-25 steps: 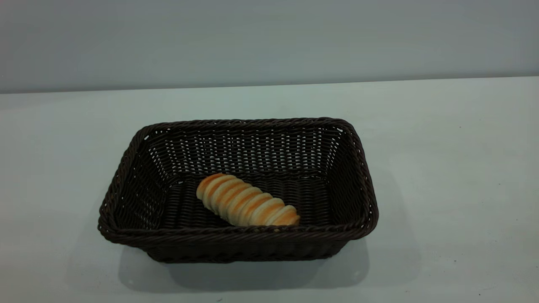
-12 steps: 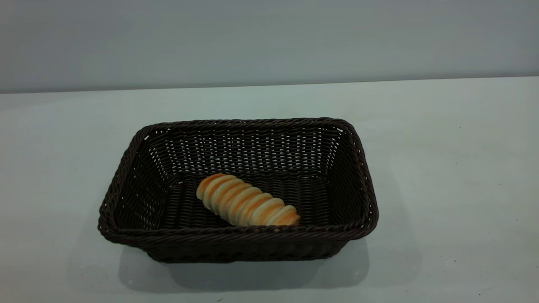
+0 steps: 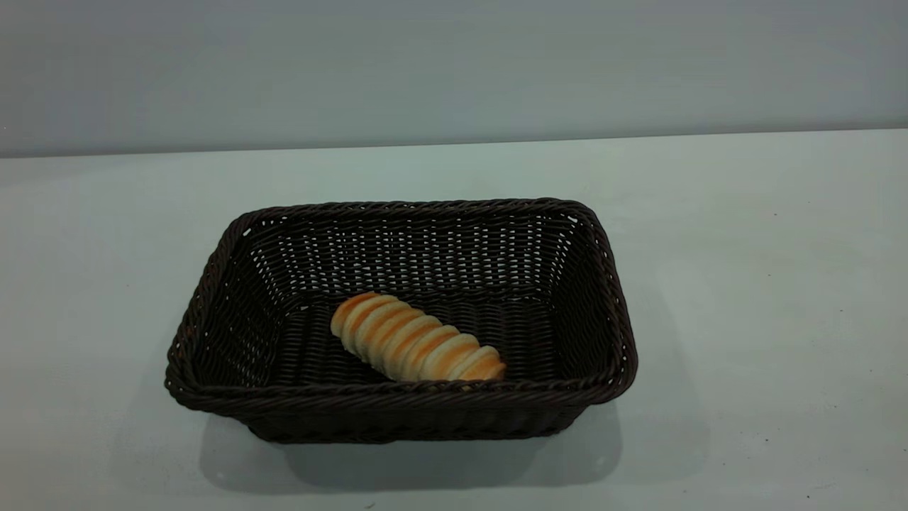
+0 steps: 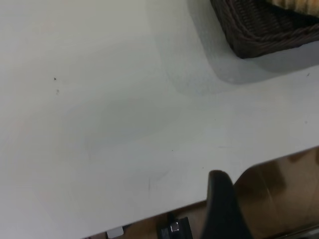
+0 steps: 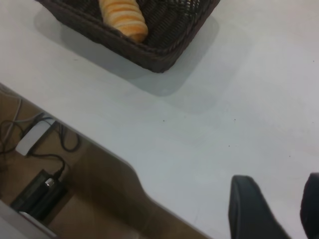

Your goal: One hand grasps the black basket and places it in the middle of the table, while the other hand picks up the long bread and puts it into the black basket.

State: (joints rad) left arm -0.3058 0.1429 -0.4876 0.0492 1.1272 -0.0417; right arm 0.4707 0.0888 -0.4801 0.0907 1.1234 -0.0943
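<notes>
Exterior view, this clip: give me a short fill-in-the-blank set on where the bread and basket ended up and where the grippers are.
1. The bread lies inside the ____.
2. The basket stands on the ____, its rim facing up.
3. In the right wrist view, the right gripper hangs over the table's near edge with its fingers ____.
4. In the exterior view, the number of grippers showing is ____.

Missing words: basket; table; apart; zero

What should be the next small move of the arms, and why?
Probably none beyond staying parked. The long bread already lies inside the black basket, which stands mid-table. The right gripper is open at the table's edge; neither holds anything.
</notes>
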